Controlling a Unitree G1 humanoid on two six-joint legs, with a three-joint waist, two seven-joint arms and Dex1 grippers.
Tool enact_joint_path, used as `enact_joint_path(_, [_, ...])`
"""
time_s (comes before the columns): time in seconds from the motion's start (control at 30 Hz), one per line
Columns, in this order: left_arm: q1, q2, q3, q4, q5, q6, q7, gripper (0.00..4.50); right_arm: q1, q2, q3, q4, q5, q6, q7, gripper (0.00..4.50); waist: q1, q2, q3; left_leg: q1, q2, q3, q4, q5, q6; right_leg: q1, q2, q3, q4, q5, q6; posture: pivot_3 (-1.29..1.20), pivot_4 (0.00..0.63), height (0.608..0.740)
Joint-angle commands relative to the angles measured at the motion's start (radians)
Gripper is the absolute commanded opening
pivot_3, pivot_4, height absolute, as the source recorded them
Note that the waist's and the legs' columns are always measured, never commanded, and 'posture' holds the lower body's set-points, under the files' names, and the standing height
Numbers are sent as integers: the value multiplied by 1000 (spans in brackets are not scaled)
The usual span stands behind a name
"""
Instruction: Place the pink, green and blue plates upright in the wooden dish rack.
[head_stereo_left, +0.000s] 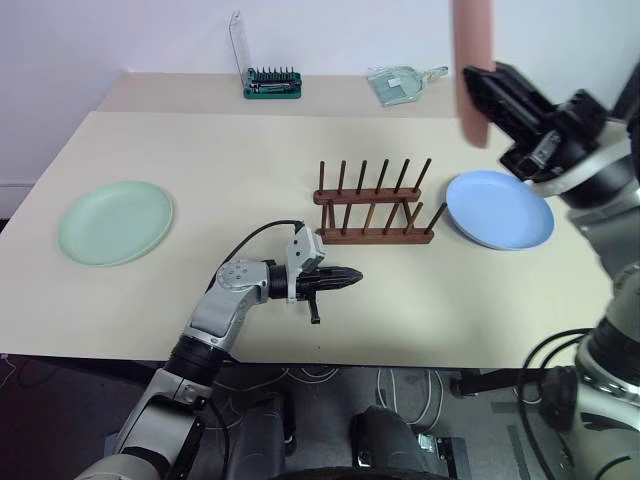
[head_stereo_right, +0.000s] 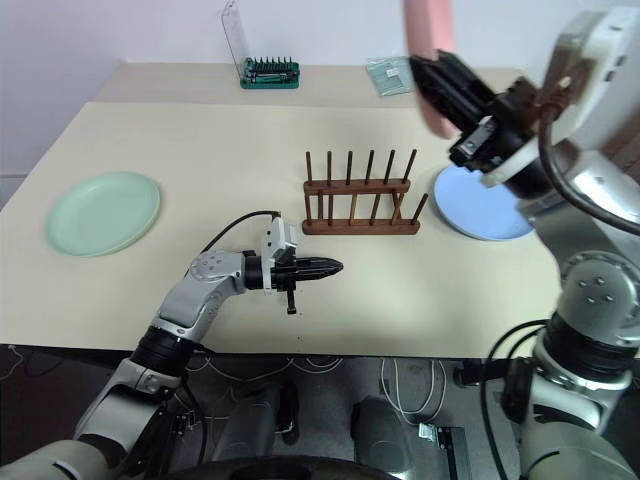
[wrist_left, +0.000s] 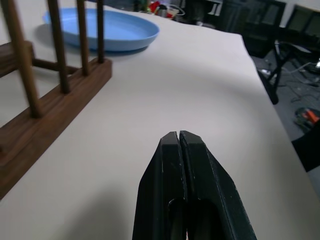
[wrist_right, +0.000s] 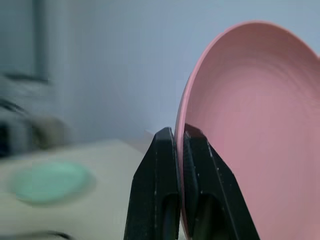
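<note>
My right gripper is raised high at the right, shut on the rim of the pink plate, which stands on edge in the air; the plate fills much of the right wrist view. The wooden dish rack stands empty mid-table. The blue plate lies flat just right of it. The green plate lies flat at the table's left. My left gripper is shut and empty, held level in front of the rack, pointing right.
A green screwdriver-bit holder with a clear lid and a small pale-green dustpan lie at the back of the table. Cables hang below the table's front edge.
</note>
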Motion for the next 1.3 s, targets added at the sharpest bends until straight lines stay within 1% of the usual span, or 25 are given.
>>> enact_joint_path(0.03, [18, 3, 23, -52, -19, 0, 16, 0, 4, 32, 0, 57, 92, 3, 6, 26, 0, 0, 0, 0, -1, 0, 0, 0, 1, 0, -1, 0, 0, 0, 0, 0, 150, 732])
enact_joint_path(0.17, [31, 9, 32, -74, -26, 14, 30, 0, 13, 32, -19, 193, 116, 1, 23, 26, -3, 0, 0, 0, -1, 1, 1, -1, 1, 0, -2, 0, 0, 0, 0, 0, 150, 732])
enact_joint_path(0.3, [33, 14, 36, -87, -29, 27, 35, 0, 22, 8, -25, 258, 130, 4, 61, 26, -4, 1, 0, 0, -1, 1, 0, -1, 1, 0, -1, 0, 1, 0, 0, 0, 150, 732])
enact_joint_path(0.43, [35, 18, 39, -85, -32, 27, 37, 0, 19, 3, -52, 341, 158, 10, 65, 26, -4, 1, 0, 0, -1, 1, 0, -1, 1, 0, -1, 0, 1, 0, 0, 0, 150, 732])
enact_joint_path(0.67, [40, 20, 39, -54, -31, 2, 31, 0, 28, 7, -61, 395, 156, 6, 58, 26, -4, 1, 0, 0, -1, 1, 0, -1, 1, 0, -1, 0, 1, 0, 0, 0, 150, 732])
enact_joint_path(0.87, [41, 17, 37, -22, -28, -25, 24, 0, 55, 21, -85, 437, 185, 18, 36, 26, -4, 1, 0, 0, -1, 1, 0, -1, 1, -1, -1, 0, 1, 0, 0, 0, 150, 732])
enact_joint_path(1.0, [42, 16, 36, -19, -28, -31, 22, 0, 74, 24, -88, 450, 180, 18, 27, 26, -4, 1, 0, 0, -1, 1, 0, -1, 1, -1, -1, 0, 1, 0, 0, 0, 150, 732])
enact_joint_path(1.1, [46, 18, 34, -51, -33, -10, 30, 0, 86, 32, -95, 453, 191, 17, 20, 26, -4, 1, 0, 0, -1, 1, 0, -1, 1, -1, -1, 0, 1, 0, 0, 0, 150, 732])
enact_joint_path(1.2, [46, 21, 33, -82, -39, 14, 37, 0, 89, 34, -96, 456, 178, 7, 5, 907, -4, 1, 0, 0, -1, 1, 0, -1, 1, -1, -1, 0, 1, 0, 0, 0, 150, 732])
enact_joint_path(1.3, [46, 23, 35, -101, -42, 32, 41, 0, 83, 21, -76, 450, 98, -41, -18, 2291, -4, 1, 0, 0, -1, 1, 0, -1, 1, -1, -1, 0, 1, 0, 0, 0, 150, 732])
